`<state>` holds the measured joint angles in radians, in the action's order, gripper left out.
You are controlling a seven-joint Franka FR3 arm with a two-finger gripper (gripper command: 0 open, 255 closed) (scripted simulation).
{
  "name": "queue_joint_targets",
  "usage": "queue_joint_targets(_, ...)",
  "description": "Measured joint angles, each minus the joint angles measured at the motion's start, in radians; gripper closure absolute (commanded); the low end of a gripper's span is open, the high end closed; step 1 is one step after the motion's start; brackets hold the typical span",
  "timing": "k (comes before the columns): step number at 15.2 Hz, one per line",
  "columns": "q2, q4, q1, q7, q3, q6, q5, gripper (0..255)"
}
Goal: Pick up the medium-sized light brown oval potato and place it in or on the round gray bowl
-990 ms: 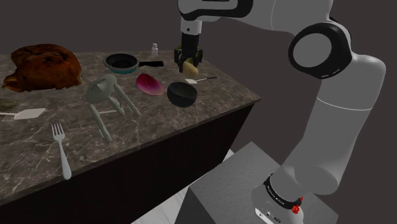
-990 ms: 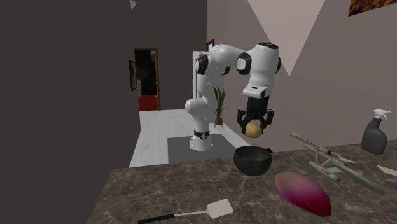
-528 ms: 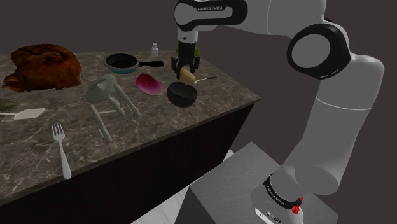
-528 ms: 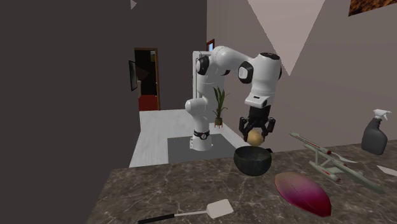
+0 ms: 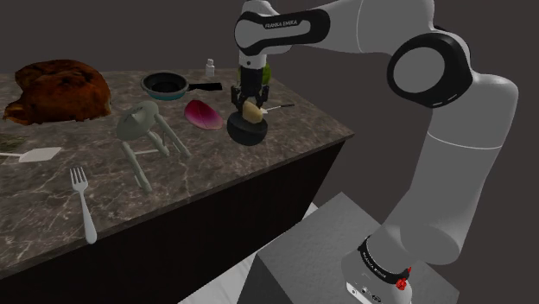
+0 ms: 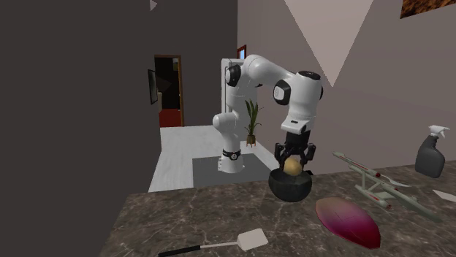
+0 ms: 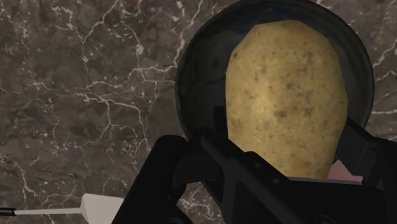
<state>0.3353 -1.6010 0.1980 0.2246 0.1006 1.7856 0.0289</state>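
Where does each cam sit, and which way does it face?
Shoulder: beside and behind the stand, looking down over the counter; arm and claw show.
Second exterior: across the counter, facing the whole arm and stand.
Wrist: on the hand, looking down past the fingers at the potato over the bowl.
All share potato and bowl.

Bowl (image 5: 246,134) sits on bench (image 5: 216,164) near its stand-side end. Potato (image 7: 283,95), clasped in end effector (image 5: 250,105), hangs directly over bowl. Pan (image 5: 164,85) lies beyond bowl, toward far edge. Fork (image 5: 84,207) lies by the shoulder view's near edge, spatula (image 5: 39,155) behind it.
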Motion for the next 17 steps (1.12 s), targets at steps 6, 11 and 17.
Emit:
queue_joint_targets(6, 0.001, -0.001, 0.0, 0.0, 0.0, 0.002, 0.0, 0)
queue_joint_targets(11, 0.001, -0.001, 0.0, 0.0, 0.0, 0.002, 0.0, 0)
queue_joint_targets(17, 0.009, 0.132, -0.003, 0.0, 0.001, -0.122, 0.0, 0)
